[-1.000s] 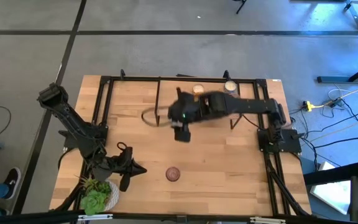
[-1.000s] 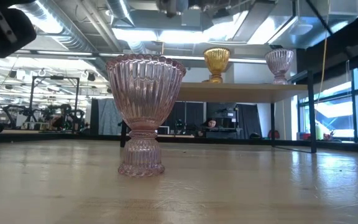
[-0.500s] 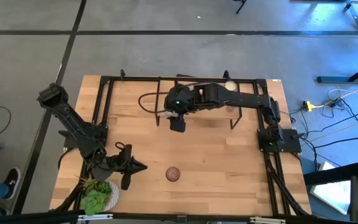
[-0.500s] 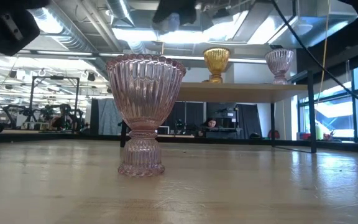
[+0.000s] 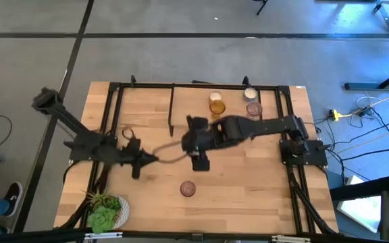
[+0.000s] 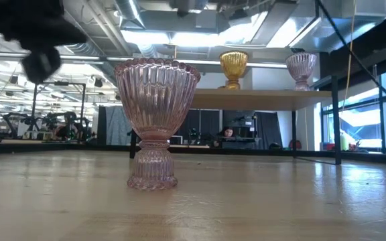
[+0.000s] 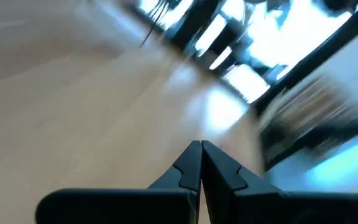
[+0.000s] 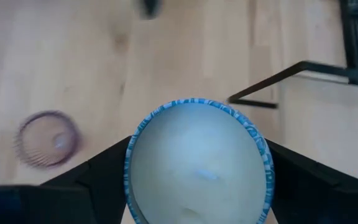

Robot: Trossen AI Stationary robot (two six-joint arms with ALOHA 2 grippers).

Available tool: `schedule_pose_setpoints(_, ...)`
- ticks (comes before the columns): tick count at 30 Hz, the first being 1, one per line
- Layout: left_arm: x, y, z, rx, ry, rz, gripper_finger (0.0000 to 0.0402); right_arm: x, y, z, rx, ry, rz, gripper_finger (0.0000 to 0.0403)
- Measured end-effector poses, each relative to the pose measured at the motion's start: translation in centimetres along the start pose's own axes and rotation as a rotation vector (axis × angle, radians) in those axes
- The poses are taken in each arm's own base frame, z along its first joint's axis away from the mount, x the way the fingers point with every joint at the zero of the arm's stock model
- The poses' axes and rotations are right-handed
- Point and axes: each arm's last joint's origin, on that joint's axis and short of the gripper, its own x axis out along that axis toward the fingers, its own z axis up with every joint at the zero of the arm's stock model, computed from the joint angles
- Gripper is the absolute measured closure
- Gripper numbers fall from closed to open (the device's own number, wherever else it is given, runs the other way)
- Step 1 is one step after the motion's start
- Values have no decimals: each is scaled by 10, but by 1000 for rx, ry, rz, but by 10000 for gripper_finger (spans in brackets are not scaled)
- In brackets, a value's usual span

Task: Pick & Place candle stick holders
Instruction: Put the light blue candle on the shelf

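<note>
Fingers point(image 8: 101, 174) of the right tool point(image 5: 198, 150) stand wide apart, one on each side of a cream cup point(image 8: 197, 163) with a blue patterned rim, and pinch it between them. In the right wrist view the cup's round mouth fills the space between the two dark fingers, with the wooden table point(image 5: 248, 182) below it. In the high view this tool hangs over the middle of the table, at the end of the arm that reaches in from the right side.

A ribbed pink holder point(image 5: 188, 189) stands upright on the table, near the right tool on its side toward the table's front edge, apart from it and untouched. The low view shows the same holder point(image 6: 154, 124) close up, its foot flat on the wood.

Beyond the right tool, toward the far edge, four more things sit on a raised shelf point(image 6: 267, 99): an amber holder point(image 5: 217, 104), two whitish candles point(image 5: 250, 94) and a second pink holder point(image 5: 253, 109). The amber one is the closest of them to the tool.

The left tool point(image 5: 139, 162) has its fingertips pressed together with nothing between them. It hovers over the left part of the table, well apart from the right tool and from the pink holder on the table. A leafy plant point(image 5: 105, 210) in a white pot stands near the left tool, at the front left corner.
</note>
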Motion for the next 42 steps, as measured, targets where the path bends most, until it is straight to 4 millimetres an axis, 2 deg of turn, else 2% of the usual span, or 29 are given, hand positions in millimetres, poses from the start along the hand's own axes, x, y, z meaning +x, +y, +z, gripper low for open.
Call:
schedule_pose_setpoints(4,-10,32,19,-210,-276,-373,398,-6,22,-4,-6,12,-18,102)
schedule_pose_setpoints(6,-13,41,26,-258,-365,-446,397,-8,31,-5,-16,5,-20,102)
schedule_pose_setpoints(8,-9,41,29,-230,-332,-445,393,-10,37,-5,-16,3,-12,102)
schedule_pose_setpoints(13,19,20,34,-151,-162,-316,336,-6,44,-7,-30,17,-30,102)
schedule_pose_setpoints(21,76,-22,42,-101,-67,-316,180,-7,42,-8,-9,24,-61,102)
schedule_pose_setpoints(26,103,-32,39,-57,-38,-334,120,-8,45,-9,-16,31,-69,102)
schedule_pose_setpoints(30,107,-36,41,-58,-91,-393,104,-8,46,-10,-21,36,-76,102)
schedule_pose_setpoints(42,115,-27,61,-47,-128,-409,102,-9,46,-10,-20,35,-79,102)
